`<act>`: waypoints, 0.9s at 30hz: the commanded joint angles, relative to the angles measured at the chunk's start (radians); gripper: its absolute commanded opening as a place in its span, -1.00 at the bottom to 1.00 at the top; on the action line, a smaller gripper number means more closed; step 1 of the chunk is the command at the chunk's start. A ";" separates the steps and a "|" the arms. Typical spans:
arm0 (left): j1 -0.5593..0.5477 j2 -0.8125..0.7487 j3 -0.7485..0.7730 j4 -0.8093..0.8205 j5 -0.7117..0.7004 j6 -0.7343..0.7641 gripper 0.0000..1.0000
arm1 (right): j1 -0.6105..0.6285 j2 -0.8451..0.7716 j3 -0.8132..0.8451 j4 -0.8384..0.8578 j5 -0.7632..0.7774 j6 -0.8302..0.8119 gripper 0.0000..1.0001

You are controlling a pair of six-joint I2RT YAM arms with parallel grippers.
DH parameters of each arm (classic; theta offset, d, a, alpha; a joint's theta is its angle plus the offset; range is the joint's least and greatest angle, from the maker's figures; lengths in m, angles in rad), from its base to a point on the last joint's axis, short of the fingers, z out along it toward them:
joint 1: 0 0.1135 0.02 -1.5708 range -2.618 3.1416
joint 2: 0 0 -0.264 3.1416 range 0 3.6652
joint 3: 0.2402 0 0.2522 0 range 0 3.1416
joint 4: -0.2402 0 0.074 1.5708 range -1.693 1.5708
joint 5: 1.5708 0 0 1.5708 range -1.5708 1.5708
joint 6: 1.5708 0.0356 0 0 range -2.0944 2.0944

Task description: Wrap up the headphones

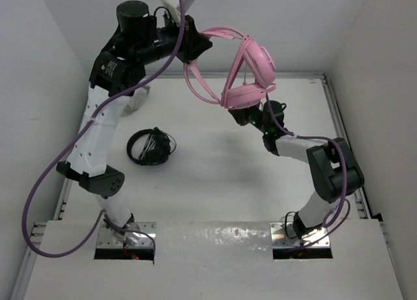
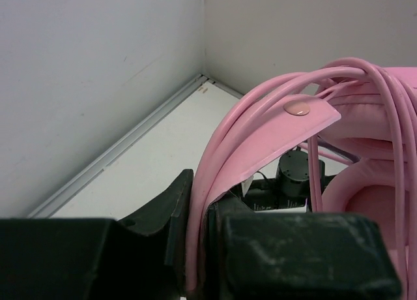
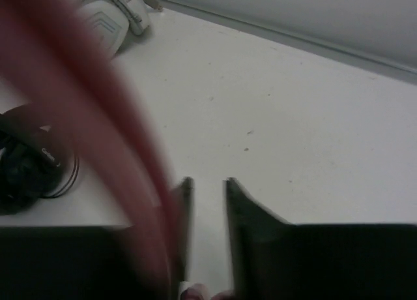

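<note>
The pink headphones point(image 1: 253, 68) hang in the air above the far middle of the table, with several turns of the thin pink cable point(image 1: 195, 85) looped round them. My left gripper point(image 1: 199, 47) is raised high and shut on the pink headband point(image 2: 260, 137), which is pinched between its jaws point(image 2: 199, 202). My right gripper point(image 1: 242, 114) sits just under the lower earcup. In the right wrist view its jaws point(image 3: 207, 182) stand a narrow gap apart, with a bit of pink cable point(image 3: 195, 292) deep between them. A blurred pink strand point(image 3: 98, 117) crosses in front of its left finger.
Black headphones point(image 1: 151, 147) lie on the table at the left, also in the right wrist view point(image 3: 26, 169). White-grey headphones point(image 3: 111, 16) lie at the far left by the wall, partly behind my left arm point(image 1: 138, 99). White walls close in the table on three sides.
</note>
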 commanded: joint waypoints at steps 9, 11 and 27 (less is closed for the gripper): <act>0.286 0.055 0.024 0.294 -0.021 -0.474 -1.00 | 0.227 -0.206 -0.303 0.135 0.260 -0.100 -1.00; 0.354 0.087 -0.031 0.343 -0.021 -0.529 -1.00 | 0.354 -0.258 -0.368 0.161 0.364 -0.166 -1.00; 0.388 0.132 -0.374 0.418 -0.102 -0.359 -1.00 | 0.587 -0.244 0.038 -0.565 0.477 -0.401 -1.00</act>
